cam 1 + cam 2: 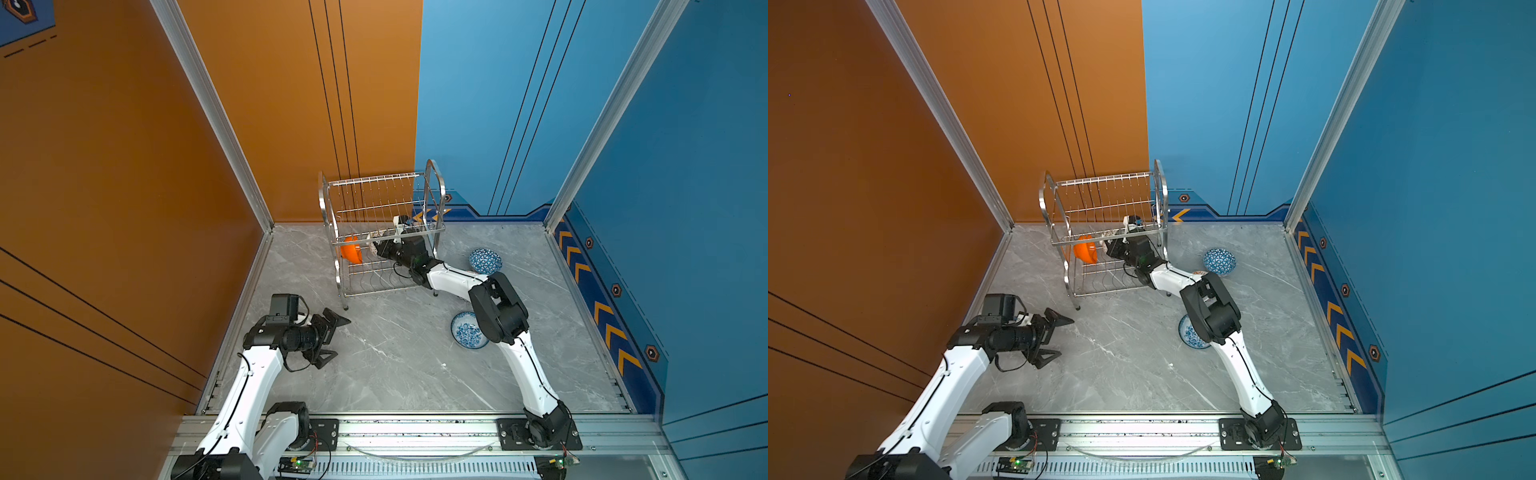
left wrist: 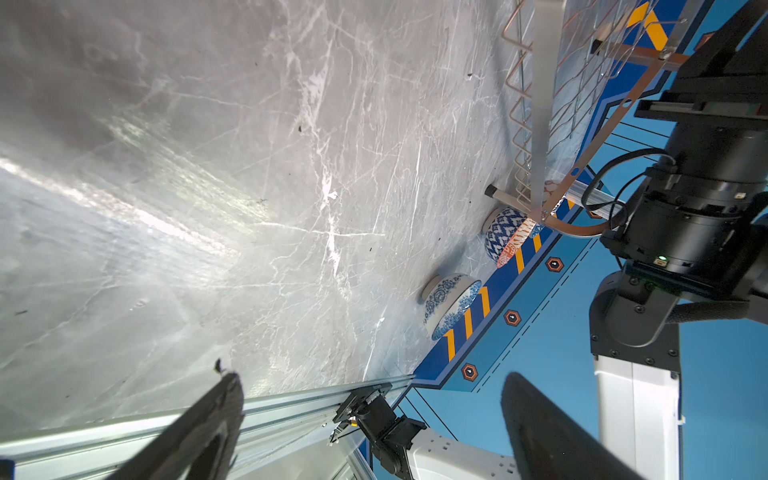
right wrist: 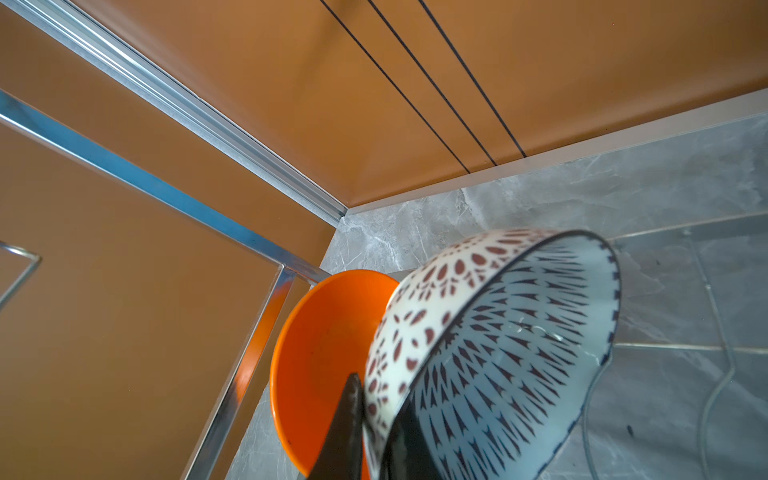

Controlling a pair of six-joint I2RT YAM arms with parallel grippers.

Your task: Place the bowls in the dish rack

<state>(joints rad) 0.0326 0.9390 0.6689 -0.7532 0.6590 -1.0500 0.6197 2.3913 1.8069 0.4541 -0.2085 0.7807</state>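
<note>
The dish rack (image 1: 374, 179) (image 1: 1100, 180) stands at the back of the table. A plain orange bowl (image 1: 351, 249) (image 3: 320, 345) stands on edge at the left end of its lower shelf. My right gripper (image 1: 384, 249) (image 3: 374, 415) reaches into that shelf from the right. It is shut on the rim of a white bowl with dark red petal spots, held tilted right beside the orange bowl. My left gripper (image 1: 341, 337) (image 2: 373, 376) hovers open and empty over the table, left of and in front of the rack.
A blue-white triangle bowl (image 1: 485, 261) (image 2: 505, 228) sits right of the rack, with an orange-white bowl (image 2: 515, 245) mostly hidden by my right arm. A blue-white floral bowl (image 1: 465, 332) (image 2: 451, 305) lies under the right elbow. Walls enclose the table.
</note>
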